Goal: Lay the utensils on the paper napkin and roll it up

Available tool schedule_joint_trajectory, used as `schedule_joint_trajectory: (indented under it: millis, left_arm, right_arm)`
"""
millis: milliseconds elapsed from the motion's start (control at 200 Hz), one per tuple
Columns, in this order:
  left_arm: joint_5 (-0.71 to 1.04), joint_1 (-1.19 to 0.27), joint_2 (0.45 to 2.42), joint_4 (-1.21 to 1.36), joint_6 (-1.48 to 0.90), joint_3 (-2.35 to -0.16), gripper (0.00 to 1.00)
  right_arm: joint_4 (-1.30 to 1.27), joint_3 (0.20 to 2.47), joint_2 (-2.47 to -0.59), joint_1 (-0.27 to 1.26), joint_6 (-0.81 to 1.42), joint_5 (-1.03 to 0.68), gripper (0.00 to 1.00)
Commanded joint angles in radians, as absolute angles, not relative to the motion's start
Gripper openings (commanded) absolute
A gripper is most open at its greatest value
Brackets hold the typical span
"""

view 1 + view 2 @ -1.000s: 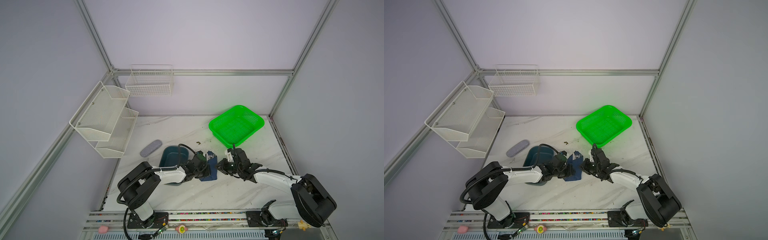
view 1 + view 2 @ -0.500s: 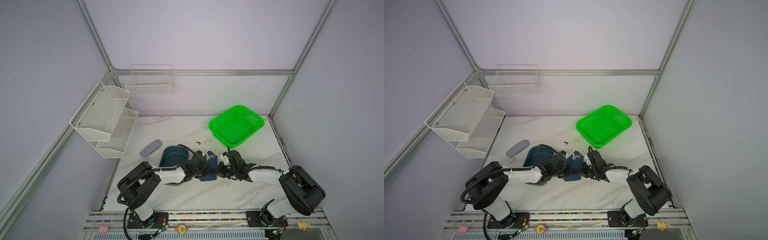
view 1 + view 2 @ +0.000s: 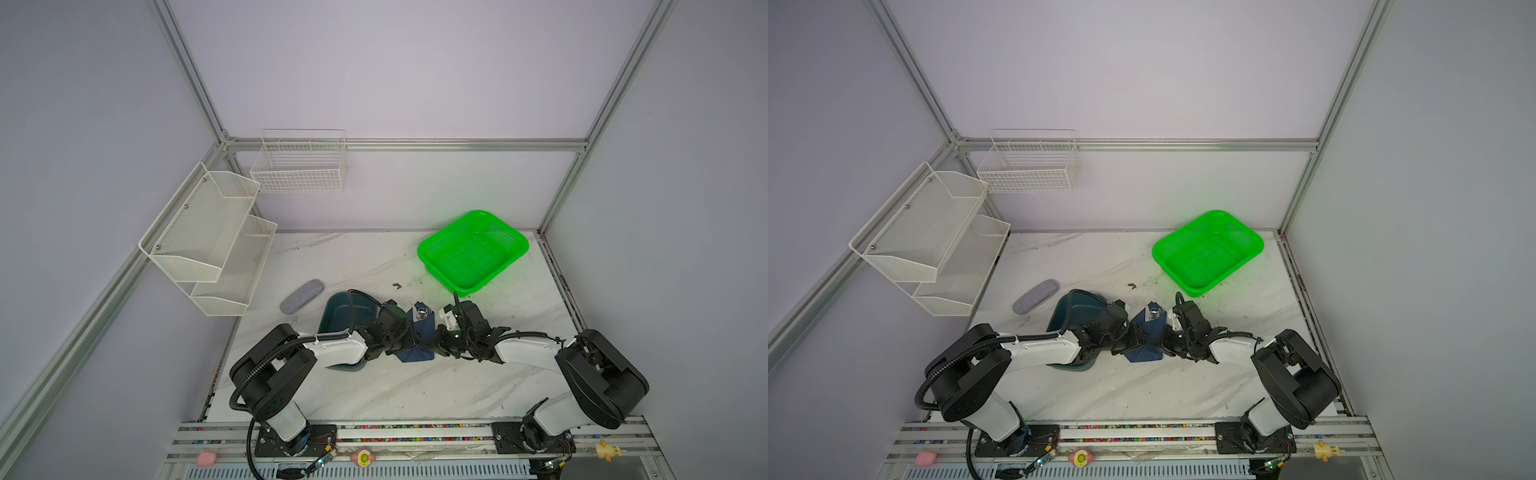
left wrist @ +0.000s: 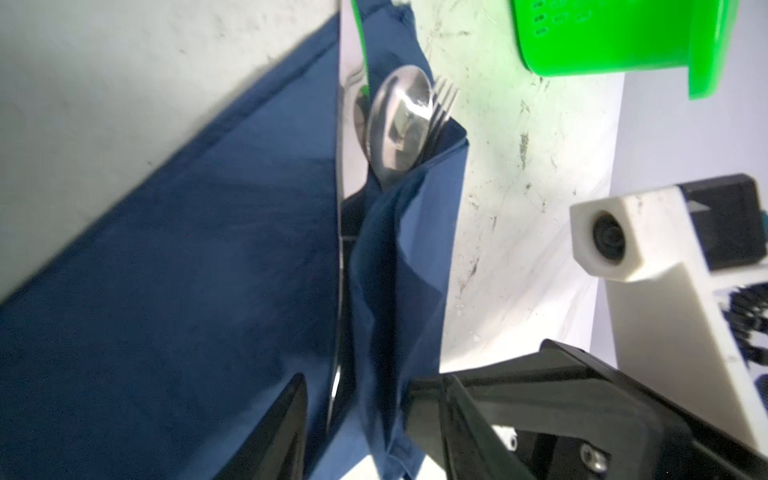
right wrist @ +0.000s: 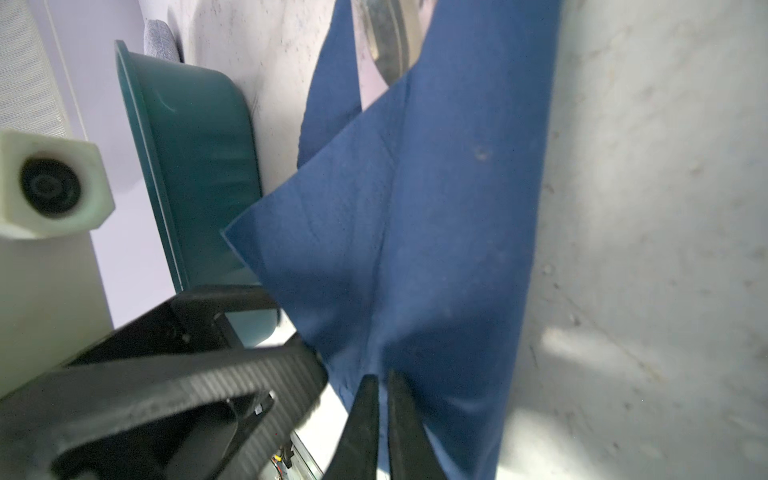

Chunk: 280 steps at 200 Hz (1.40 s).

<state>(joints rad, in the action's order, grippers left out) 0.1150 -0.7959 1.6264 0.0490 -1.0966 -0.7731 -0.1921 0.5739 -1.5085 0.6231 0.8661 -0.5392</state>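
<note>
Cutlery: three slim shiny silver metal utensils (image 4: 401, 124), knife, spoon, fork, bundled on thin dark navy blue paper napkin (image 5: 436, 228), mid white marbled worktop (image 3: 415, 386).
Left end effector (image 4: 374, 399): clamped a second ago, now jaws apart; fold released.
Right end effector (image 5: 383, 386): moved in, narrow, pinching napkin flap over handles.
Meaning: probably regrip mid-roll; roll unfinished.
Writing: none legible.

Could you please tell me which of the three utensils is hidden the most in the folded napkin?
The fork: only its tines peek out behind the spoon bowl, whereas the knife blade lies long and bare on the napkin.
</note>
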Motion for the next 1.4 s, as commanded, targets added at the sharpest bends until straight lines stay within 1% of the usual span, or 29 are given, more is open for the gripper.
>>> schedule_joint_trajectory:
  millis: [0, 285, 520, 660, 775, 920, 1020, 1065, 1170, 1280, 1395]
  left_arm:
    - [0.102, -0.774, 1.598, 0.033, -1.077, -0.809, 0.53]
    - [0.178, -0.75, 1.644, 0.113, -1.049, -0.844, 0.53]
    - [0.186, -0.749, 1.669, 0.092, -1.031, -0.897, 0.54]
    - [0.187, -0.749, 1.697, 0.06, -1.015, -0.937, 0.52]
    - [0.192, -0.747, 1.722, -0.003, -0.989, -0.975, 0.45]
    - [0.166, -0.746, 1.731, -0.057, -0.978, -0.991, 0.27]
    - [0.143, -0.745, 1.715, -0.074, -0.967, -0.985, 0.16]
    - [0.135, -0.746, 1.709, -0.079, -0.962, -0.98, 0.13]
    - [0.114, -0.746, 1.693, -0.096, -0.945, -0.965, 0.12]
    - [0.107, -0.746, 1.68, -0.087, -0.924, -0.932, 0.09]
    - [0.117, -0.745, 1.666, -0.057, -0.916, -0.895, 0.08]
  right_arm:
    - [-0.204, 0.574, -1.491, 0.63, 0.858, -0.543, 0.11]
    - [-0.201, 0.574, -1.484, 0.63, 0.856, -0.545, 0.11]
    - [-0.201, 0.574, -1.483, 0.63, 0.852, -0.549, 0.11]
    - [-0.196, 0.572, -1.483, 0.63, 0.848, -0.552, 0.11]
    - [-0.198, 0.572, -1.48, 0.63, 0.847, -0.555, 0.12]
    - [-0.189, 0.576, -1.487, 0.63, 0.838, -0.566, 0.12]
    - [-0.172, 0.576, -1.474, 0.63, 0.83, -0.563, 0.13]
    - [-0.166, 0.574, -1.46, 0.63, 0.829, -0.562, 0.14]
    - [-0.11, 0.581, -1.418, 0.63, 0.822, -0.522, 0.16]
    - [0.011, 0.595, -1.348, 0.63, 0.841, -0.359, 0.18]
    - [0.047, 0.583, -1.289, 0.629, 0.857, -0.289, 0.2]
